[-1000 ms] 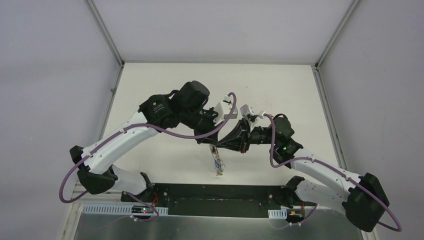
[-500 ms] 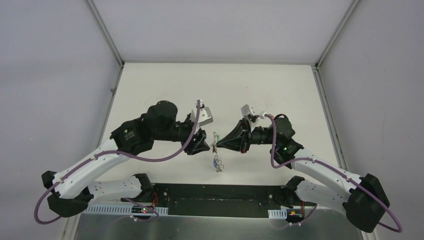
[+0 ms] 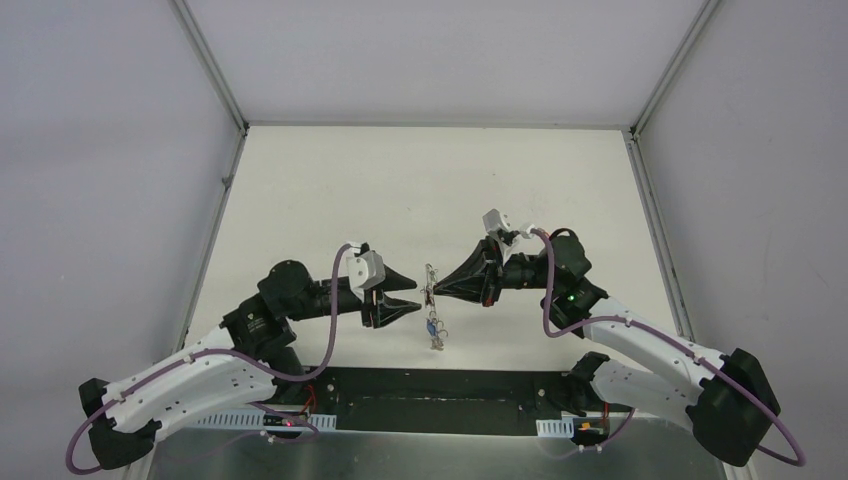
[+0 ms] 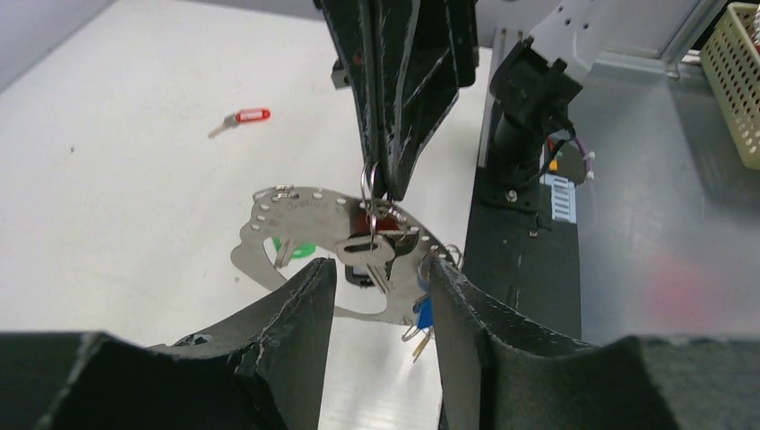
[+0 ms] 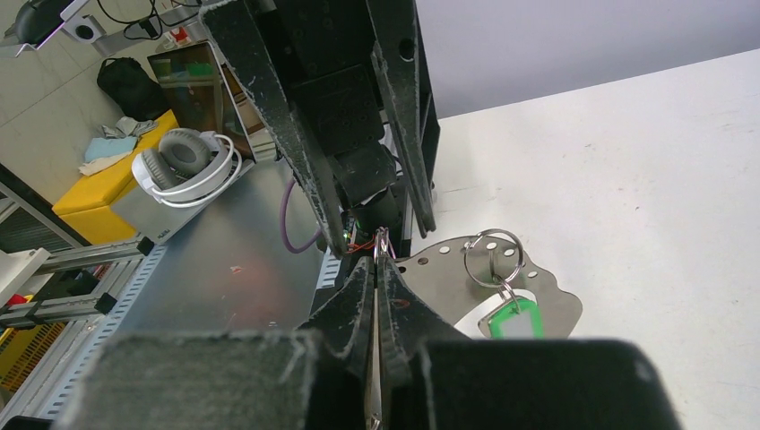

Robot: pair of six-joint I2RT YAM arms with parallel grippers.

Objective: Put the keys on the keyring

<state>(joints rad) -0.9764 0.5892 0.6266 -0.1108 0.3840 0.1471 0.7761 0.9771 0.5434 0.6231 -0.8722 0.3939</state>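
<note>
Above the near middle of the table (image 3: 300,180), clear of its surface: the keyring (image 4: 296,204), a flat silvery plate punched with holes along its curved edge and hung with small split rings (image 5: 491,255). Pinched at its upper edge, right by one of those rings, between the tightly clenched fingers of the right gripper (image 3: 437,291). Dangling from it, a bunch of keys (image 4: 381,269): a dark-headed key (image 4: 366,255), a green-headed key (image 5: 506,320) and, lowest of all, a blue-headed key (image 4: 423,312). Lying alone on the table well beyond, a red-headed key (image 4: 242,116), not yet on the ring.

Just beside the bunch, facing the right gripper tip to tip, the left gripper (image 3: 417,296): released, jaws spread, grasping nothing. Seen from its own wrist, fingers (image 4: 300,331) framing the hanging keys from below, apparently without touching them.

Risks from here, by judgement only. With so slim a hold on the plate's edge, a likely swing or twist of the whole keyring at any nudge from the left fingers, perhaps a slip out of the pinch and a drop to the table. With the bunch so crowded, an easy mistake in closing on two keys at once, or on the plate instead of a ring. With a pull too hard or off-line, a bent split ring or a jolted right-hand grip.
</note>
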